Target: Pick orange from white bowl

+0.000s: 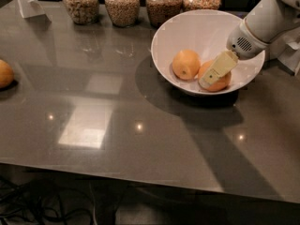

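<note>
The dark grey counter [117,139] is seen to be smooth and glossy, with ceiling lights mirrored in it as pale patches and small bright dots. Its near edge is drawn across the view at 6 o'clock, dropping slightly toward the right; below that edge, dark cables [28,205] are made out on the floor.

The white bowl [161,36] is set toward 2 o'clock in the view, wide, round, glazed and sloping-sided. Two fruits are held in it, side by side and touching or nearly so. The orange [225,80] (the deeper, redder one, matte-skinned) is found on the bowl's floor toward 4 o'clock. The paler fruit [186,64], marked with a small dark dot, is placed just beside it at 9 o'clock.

The white arm [262,22] is brought in over the bowl's rim from 2 o'clock. The tool [211,76], beige and flat-sided, is laid down across the orange's near face. Whether it is open or closed on the fruit cannot be told.

A wide stretch of counter is spread between the bowl and a third orange fruit [4,73], cut off by the frame at 9 o'clock. Along the far edge at 12 o'clock, four glass jars [122,4] of brownish grainy contents are lined up, the nearest just behind the bowl. A white angled stand [28,1] is placed at 11 o'clock; its dark mark cannot be read.
</note>
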Action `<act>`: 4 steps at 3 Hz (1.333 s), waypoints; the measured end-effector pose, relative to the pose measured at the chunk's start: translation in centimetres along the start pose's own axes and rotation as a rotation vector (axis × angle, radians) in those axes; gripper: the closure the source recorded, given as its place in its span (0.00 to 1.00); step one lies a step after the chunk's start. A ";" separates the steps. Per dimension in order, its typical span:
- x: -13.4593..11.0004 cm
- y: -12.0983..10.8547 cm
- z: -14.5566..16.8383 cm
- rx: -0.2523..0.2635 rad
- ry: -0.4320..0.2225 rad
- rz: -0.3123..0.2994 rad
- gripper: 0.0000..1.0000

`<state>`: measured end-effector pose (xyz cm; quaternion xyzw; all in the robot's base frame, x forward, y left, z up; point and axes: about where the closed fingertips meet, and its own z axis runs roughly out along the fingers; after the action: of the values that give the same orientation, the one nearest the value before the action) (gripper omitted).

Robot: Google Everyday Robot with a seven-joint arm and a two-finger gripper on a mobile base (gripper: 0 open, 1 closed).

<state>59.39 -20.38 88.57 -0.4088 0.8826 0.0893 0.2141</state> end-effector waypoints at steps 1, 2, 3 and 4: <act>0.4 0.3 1.6 -0.031 0.018 0.011 0.09; 0.6 0.3 2.3 -0.037 0.024 0.007 0.26; 0.6 0.1 2.9 -0.017 0.024 -0.019 0.49; 0.5 0.1 2.7 -0.012 0.022 -0.026 0.72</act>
<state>59.83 -19.75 85.91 -0.4227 0.8789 0.0871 0.2031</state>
